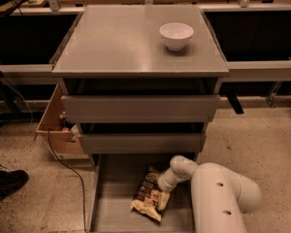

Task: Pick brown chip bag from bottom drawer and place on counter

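The desk [126, 47] is smooth matt grey; the bowl [176, 35] glossy white; the brown chip bag [146, 199] crinkly. The hand [160, 185], on a smooth pale plastic arm, meets it in the grey metal bottom drawer [115, 205].

Arm [223, 198] is cased in smooth cream-white shells. A thick rounded segment is marked by two small dark holes, and a narrower cylindrical wrist is joined to it. Gripper [161, 187] is found at the wrist's tip, low inside the bottom drawer [111, 212].
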`<state>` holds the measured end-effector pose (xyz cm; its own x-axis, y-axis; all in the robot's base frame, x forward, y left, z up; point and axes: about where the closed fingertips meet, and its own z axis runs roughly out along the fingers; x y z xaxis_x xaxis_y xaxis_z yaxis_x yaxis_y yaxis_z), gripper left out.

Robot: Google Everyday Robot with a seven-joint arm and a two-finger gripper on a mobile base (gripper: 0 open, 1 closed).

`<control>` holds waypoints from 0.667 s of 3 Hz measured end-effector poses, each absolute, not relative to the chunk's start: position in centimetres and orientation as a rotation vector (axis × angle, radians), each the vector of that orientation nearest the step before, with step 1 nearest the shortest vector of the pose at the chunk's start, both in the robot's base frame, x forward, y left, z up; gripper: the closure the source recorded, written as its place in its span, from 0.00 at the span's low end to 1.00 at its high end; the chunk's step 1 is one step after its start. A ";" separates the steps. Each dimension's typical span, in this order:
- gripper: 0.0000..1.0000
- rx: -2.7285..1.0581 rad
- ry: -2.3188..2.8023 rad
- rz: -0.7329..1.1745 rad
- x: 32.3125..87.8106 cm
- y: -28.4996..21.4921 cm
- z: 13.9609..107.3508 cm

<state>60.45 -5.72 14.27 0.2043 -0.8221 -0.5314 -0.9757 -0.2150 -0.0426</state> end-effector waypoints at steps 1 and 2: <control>0.00 -2.162 1.661 0.583 60.4 -6.7 13.3; 0.19 -2.160 1.639 0.632 60.1 -6.5 12.4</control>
<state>60.08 -6.51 12.37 0.2290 -0.8050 -0.5473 -0.9640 -0.2656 -0.0128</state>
